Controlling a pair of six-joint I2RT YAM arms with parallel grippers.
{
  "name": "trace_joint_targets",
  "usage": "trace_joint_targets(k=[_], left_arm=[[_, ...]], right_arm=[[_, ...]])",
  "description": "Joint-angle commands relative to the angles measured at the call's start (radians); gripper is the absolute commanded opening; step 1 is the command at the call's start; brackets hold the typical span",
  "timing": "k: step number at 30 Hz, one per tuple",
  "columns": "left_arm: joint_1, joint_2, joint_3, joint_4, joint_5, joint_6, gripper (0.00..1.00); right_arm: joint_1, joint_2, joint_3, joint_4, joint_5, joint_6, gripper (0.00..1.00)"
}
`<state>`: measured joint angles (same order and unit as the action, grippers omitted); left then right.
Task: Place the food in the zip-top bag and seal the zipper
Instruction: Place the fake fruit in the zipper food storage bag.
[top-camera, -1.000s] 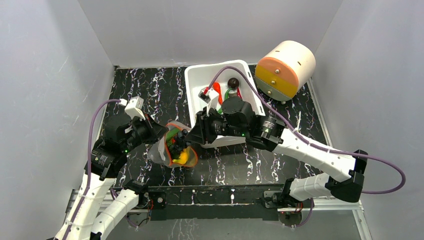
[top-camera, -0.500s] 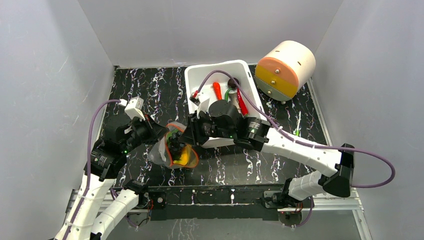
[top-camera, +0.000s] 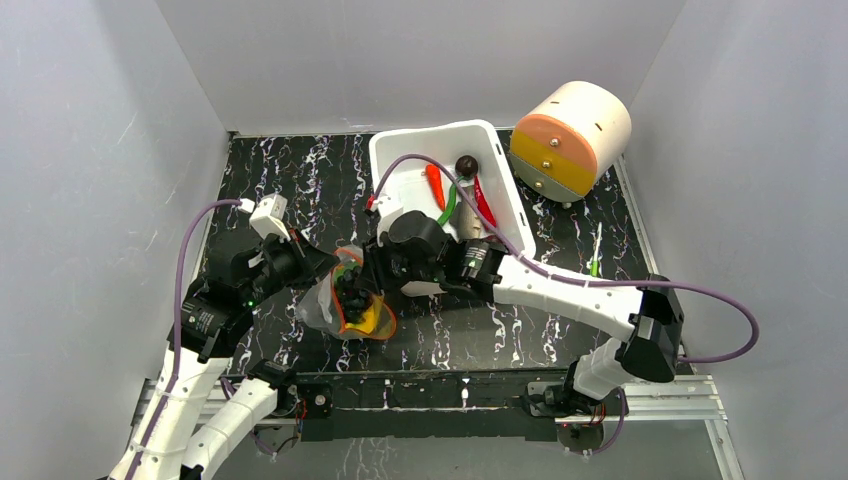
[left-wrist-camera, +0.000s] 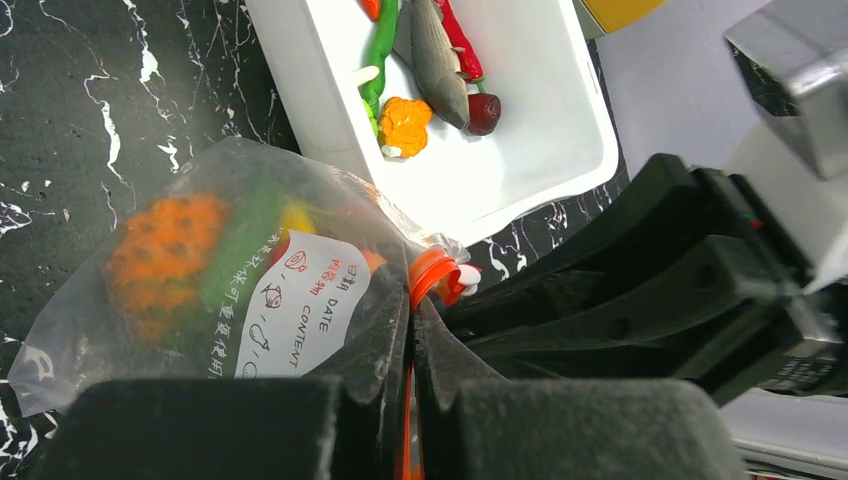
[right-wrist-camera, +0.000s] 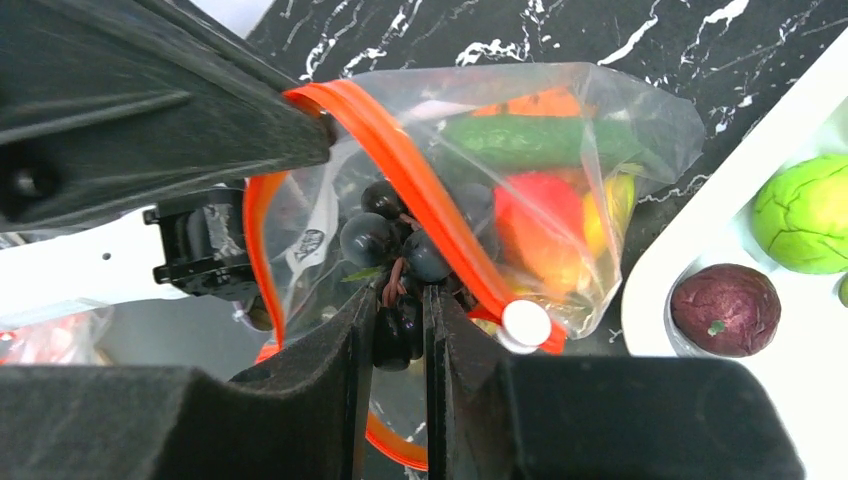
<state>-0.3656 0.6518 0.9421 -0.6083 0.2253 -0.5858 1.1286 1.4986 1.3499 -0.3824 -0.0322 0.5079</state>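
The bag (top-camera: 320, 305) is held up over the desk (top-camera: 290, 170), just beside the white bin (top-camera: 384, 160), with several toys already inside. The left gripper (left-wrist-camera: 410, 315) is clamped shut on the orange zipper (right-wrist-camera: 400, 170), apparently to hold the mouth up and open. The right gripper (right-wrist-camera: 400, 300) pinches the dark grapes (right-wrist-camera: 370, 240) right at that opening, placed to drop them in. A fish (left-wrist-camera: 435, 60) and a chili (left-wrist-camera: 455, 35) lie in the bin.

Dark grapes (right-wrist-camera: 370, 240) hang in the open bag (right-wrist-camera: 640, 120).
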Motion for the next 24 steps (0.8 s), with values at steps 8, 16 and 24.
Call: trace_joint_targets(k=[8, 16, 24], left_arm=[[0.001, -0.012, 0.052, 0.035, 0.032, -0.016, 0.00], [0.001, -0.013, 0.049, 0.033, 0.028, -0.019, 0.00], [0.000, -0.014, 0.040, 0.045, 0.031, -0.027, 0.00]], right_arm=[[0.029, 0.086, 0.040, 0.064, 0.077, -0.044, 0.29], [0.033, 0.077, 0.101, 0.028, 0.089, -0.019, 0.52], [0.032, -0.015, 0.103, 0.005, 0.108, 0.008, 0.55]])
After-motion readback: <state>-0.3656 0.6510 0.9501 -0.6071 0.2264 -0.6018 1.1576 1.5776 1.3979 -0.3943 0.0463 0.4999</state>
